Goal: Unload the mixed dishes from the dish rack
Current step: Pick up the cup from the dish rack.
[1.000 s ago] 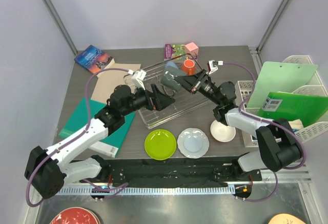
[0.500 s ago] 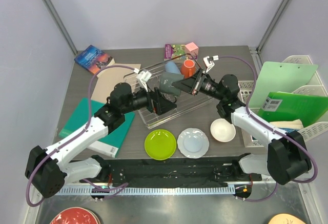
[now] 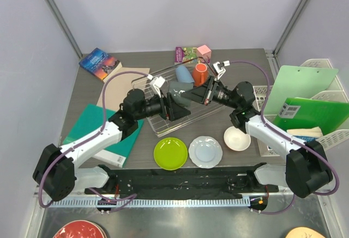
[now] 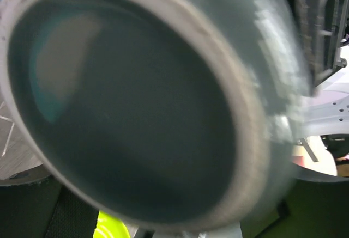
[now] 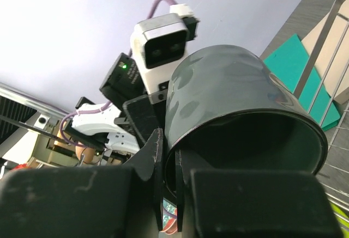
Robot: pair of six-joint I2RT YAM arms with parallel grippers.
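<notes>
Lime-green plate [image 3: 170, 153], pale blue-white plate [image 3: 205, 151] and white bowl [image 3: 237, 138] sat on the table [image 3: 248, 66] before the silver wire dish rack [image 3: 182, 121]; light blue cup [image 3: 182, 73], orange mug [image 3: 200, 73] at its far end. Right gripper [image 5: 170, 159] pinched the wall of the dark grey mug [image 3: 178, 90] above the rack; left gripper [image 3: 175, 107] faced its base, jaws open.

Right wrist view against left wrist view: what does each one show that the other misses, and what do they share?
Only the right wrist view shows the right end effector pinching the dark grey mug by its wall, one finger inside and one outside, plus the left arm's camera housing behind it and a teal book. Only the left wrist view shows the mug's base; its own fingers are spread apart at its bottom edge. Both show a sliver of the lime-green plate and the mug, which fills the blurred left wrist frame, base toward the lens.
</notes>
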